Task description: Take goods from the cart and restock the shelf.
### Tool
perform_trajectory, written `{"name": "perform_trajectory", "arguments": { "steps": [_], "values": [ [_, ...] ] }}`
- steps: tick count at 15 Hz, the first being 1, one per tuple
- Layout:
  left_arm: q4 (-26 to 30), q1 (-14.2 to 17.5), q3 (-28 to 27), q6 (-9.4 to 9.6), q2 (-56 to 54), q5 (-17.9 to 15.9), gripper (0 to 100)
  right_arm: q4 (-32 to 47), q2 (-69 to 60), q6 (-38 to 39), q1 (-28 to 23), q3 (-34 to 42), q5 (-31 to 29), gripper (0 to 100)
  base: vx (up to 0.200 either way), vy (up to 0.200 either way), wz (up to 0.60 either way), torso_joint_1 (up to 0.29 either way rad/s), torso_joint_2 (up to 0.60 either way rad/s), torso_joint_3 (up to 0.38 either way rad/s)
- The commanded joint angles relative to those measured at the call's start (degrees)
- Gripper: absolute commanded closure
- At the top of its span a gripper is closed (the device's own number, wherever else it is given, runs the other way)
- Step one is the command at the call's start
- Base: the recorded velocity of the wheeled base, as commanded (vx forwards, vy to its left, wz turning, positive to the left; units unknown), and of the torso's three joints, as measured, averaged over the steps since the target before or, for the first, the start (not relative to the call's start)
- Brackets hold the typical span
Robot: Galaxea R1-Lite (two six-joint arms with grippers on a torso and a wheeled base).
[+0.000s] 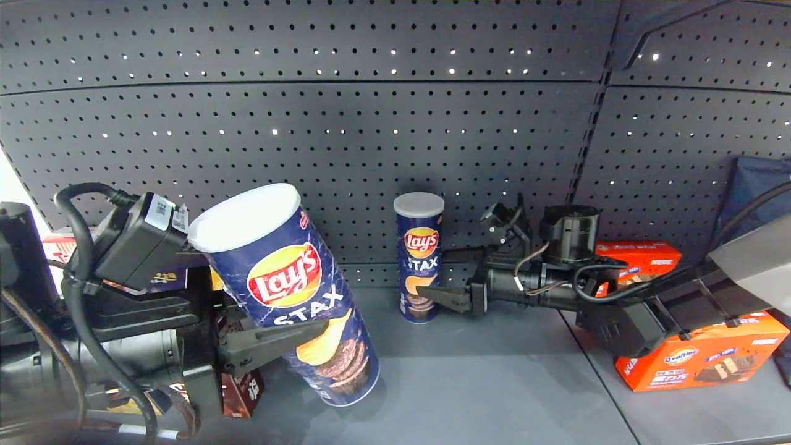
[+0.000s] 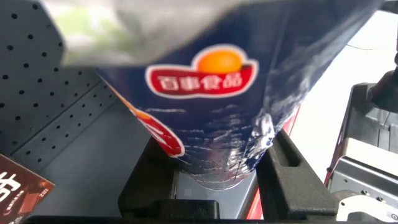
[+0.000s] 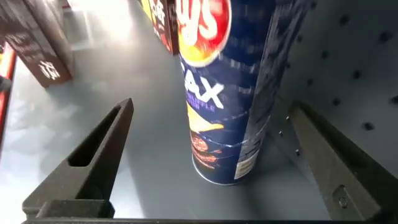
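Observation:
A blue chips can (image 1: 284, 290) with a white lid leans over at the left of the grey shelf (image 1: 494, 371), its base low over the shelf board. My left gripper (image 1: 290, 337) is shut on its lower body. In the left wrist view the can (image 2: 211, 93) sits tight between the black fingers (image 2: 283, 168). A second, matching can (image 1: 420, 259) stands upright at the back by the pegboard. My right gripper (image 1: 432, 272) is open with a finger on each side of it. In the right wrist view this can (image 3: 230, 93) stands with gaps to both fingers (image 3: 99, 149).
The pegboard wall (image 1: 371, 142) closes off the back. Orange boxes (image 1: 698, 352) lie under and behind my right arm, one further back (image 1: 636, 256). Brown boxes (image 1: 241, 386) stand at the left by my left gripper. Bare shelf lies between the two cans and toward the front.

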Motion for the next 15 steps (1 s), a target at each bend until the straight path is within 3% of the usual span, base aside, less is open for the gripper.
{"name": "perform_trajectory", "arguments": {
  "steps": [1,11,12,15],
  "values": [
    [0.1,0.0,0.1,0.02,0.1,0.0,100,0.0,2.6,0.0,0.2,-1.1,0.0,0,0.0,0.0,0.0,0.0,0.0,0.0],
    [0.0,0.2,1.0,0.02,0.1,0.0,100,0.0,9.3,0.1,1.4,-7.5,0.5,0,0.0,0.0,0.0,0.0,0.0,0.0],
    [0.0,0.2,1.6,0.02,0.0,0.0,100,0.0,9.6,0.2,1.4,-7.8,1.1,100,0.0,0.0,0.0,0.0,0.0,0.0],
    [0.0,0.3,1.9,0.02,-0.1,0.0,100,0.0,9.3,0.1,1.5,-7.3,1.0,100,0.0,0.0,0.0,0.0,0.0,0.0]
  ]
}}
